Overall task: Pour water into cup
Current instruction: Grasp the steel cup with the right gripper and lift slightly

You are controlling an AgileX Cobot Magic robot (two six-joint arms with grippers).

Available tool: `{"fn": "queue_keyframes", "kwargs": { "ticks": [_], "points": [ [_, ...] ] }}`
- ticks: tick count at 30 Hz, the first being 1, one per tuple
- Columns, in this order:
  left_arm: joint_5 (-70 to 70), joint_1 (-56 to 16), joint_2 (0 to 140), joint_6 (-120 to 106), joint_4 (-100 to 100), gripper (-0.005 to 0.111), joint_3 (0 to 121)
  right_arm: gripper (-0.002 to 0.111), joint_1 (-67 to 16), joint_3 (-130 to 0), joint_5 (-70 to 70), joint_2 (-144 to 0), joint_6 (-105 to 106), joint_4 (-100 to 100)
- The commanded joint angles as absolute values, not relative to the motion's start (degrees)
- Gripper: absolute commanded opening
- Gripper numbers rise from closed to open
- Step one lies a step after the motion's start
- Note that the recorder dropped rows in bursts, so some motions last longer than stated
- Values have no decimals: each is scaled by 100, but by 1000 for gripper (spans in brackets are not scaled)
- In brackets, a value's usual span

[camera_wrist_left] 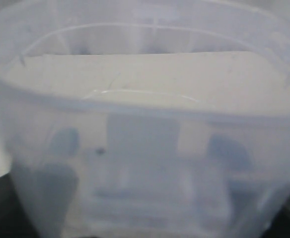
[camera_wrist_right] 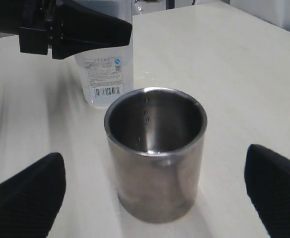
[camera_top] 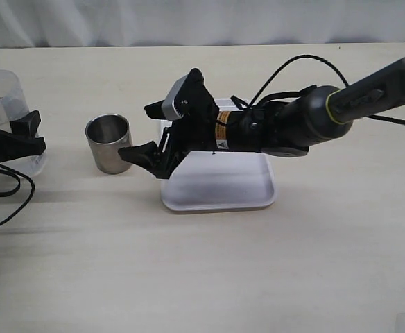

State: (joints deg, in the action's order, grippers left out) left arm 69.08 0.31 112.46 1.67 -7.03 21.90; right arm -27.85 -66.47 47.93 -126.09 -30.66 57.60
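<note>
The steel cup (camera_top: 108, 143) stands upright on the table, dark inside; in the right wrist view it (camera_wrist_right: 155, 163) sits between my wide-apart fingertips (camera_wrist_right: 26, 198). My right gripper (camera_top: 141, 132) is open and empty, just right of the cup, not touching it as far as I can see. The transparent container (camera_top: 1, 104) stands at the far left with my left gripper (camera_top: 12, 142) closed around it. It fills the left wrist view (camera_wrist_left: 145, 124), blurred. Its labelled lower part (camera_wrist_right: 104, 74) looks clear; the water level is hard to tell.
A white tray (camera_top: 251, 187) lies on the table under my right arm (camera_top: 286, 125), right of the cup. A black cable (camera_top: 8, 201) loops on the table below the left gripper. A grey curtain backs the table's far edge.
</note>
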Motion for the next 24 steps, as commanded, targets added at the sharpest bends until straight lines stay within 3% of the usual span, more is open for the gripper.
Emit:
{"fn": "queue_keyframes", "kwargs": {
  "ticks": [1, 24],
  "points": [
    [6996, 0, 11261, 185, -752, 0, 2212, 91, -2902, -6944, 4718, -12818, -3065, 5669],
    [6996, 0, 11261, 185, -803, 0, 2212, 91, -3248, -7909, 4764, -13832, -3065, 5333]
  ]
}}
